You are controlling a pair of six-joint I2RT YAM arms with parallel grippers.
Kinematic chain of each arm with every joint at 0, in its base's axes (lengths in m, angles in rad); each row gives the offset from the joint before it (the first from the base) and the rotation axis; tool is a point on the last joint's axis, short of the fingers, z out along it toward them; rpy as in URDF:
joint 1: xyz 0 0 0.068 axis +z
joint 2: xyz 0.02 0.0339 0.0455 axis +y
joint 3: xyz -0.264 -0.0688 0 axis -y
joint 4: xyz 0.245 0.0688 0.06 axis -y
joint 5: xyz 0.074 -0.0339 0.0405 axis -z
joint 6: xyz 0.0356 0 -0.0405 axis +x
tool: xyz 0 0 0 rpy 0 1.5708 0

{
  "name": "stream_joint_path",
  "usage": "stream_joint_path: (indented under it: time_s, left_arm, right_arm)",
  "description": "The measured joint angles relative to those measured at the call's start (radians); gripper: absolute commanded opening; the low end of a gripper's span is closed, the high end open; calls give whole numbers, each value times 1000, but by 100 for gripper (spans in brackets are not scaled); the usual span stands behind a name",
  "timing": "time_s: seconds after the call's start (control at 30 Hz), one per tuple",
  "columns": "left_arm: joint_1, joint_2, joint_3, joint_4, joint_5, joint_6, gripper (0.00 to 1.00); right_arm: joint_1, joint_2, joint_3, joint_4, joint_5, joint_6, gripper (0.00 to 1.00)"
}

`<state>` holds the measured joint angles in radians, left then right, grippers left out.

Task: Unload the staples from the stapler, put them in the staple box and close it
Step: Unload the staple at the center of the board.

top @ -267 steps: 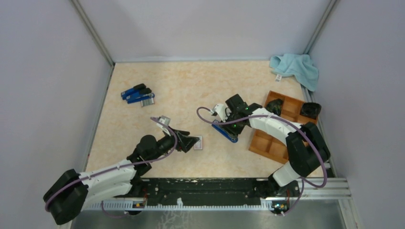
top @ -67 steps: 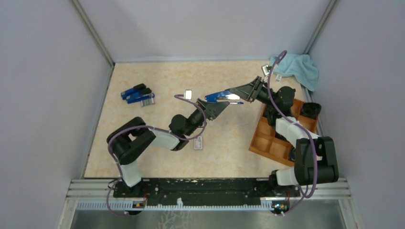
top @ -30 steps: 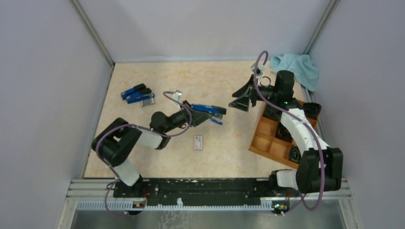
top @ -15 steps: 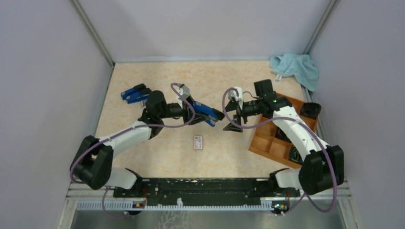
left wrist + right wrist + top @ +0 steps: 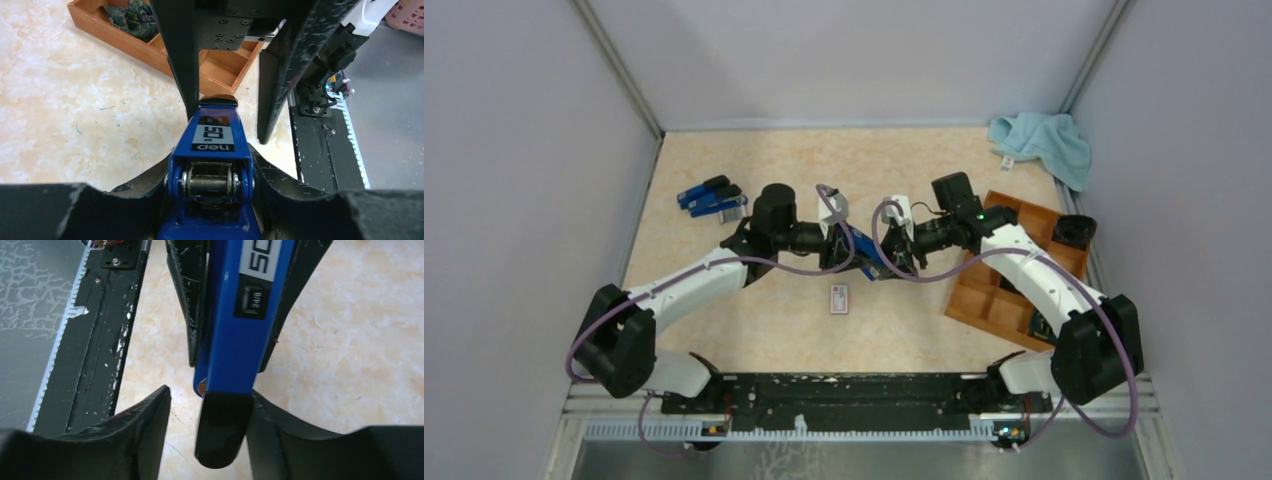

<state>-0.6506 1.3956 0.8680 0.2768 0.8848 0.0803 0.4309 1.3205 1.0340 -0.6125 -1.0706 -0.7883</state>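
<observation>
Top external view: the blue stapler (image 5: 870, 263) hangs above the table (image 5: 904, 170) just left of the wooden tray (image 5: 984, 300), caught between the two arms, whose ends meet there. The left gripper (image 5: 848, 250) sits on the side of the stapler away from the tray, and the right gripper (image 5: 902, 254) on the side toward it. In the left wrist view the left fingers (image 5: 150, 185) are pressed against both flanks of the stapler's hinged end, gripping it firmly, its black nose pointing toward the tray. In the right wrist view that nose lies between the right fingers (image 5: 142, 422), which are spread wider than it: pale table shows between the nose and one finger, while it lies close against the other, and whether they touch I cannot tell. Whether any staples remain inside the held stapler cannot be seen. A small white box (image 5: 839, 299) lies left of the tray, nearer the arm bases than the stapler. Well left of the tray lie more blue staplers (image 5: 706, 194) with a small silvery-grey strip of staples (image 5: 738, 206) beside them. A light blue cloth (image 5: 1046, 142) lies beyond the tray's far corner.
</observation>
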Motion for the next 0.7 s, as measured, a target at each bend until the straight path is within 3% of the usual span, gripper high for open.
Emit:
stream_joint_path:
  time_s: [0.07,0.17,0.2,0.27,0.37,0.5,0.6,0.7]
  left_arm:
    - [0,0,5,-22,-1,13,0]
    - [-4,0,6,-50,0,29,0]
    - [-8,0,6,-55,-2,37,2]
    - [-8,0,6,-62,-9,44,17]
    - [-7,-1,5,-51,-18,24,55]
    - [0,-26,-79,134,-45,-80,88]
    - [5,-61,-186,321,-67,-174,98]
    - [5,-103,-303,499,-101,-280,98]
  right_arm:
    - [11,10,0,1,8,2,36]
    - [13,25,1,7,30,23,4]
    - [13,29,1,10,36,32,0]
    - [13,33,2,15,39,53,0]
    - [13,34,2,34,38,94,0]
    - [10,34,-14,122,22,213,0]
    - [-7,24,-62,210,-12,321,0]
    - [-44,2,-119,318,-61,458,0]
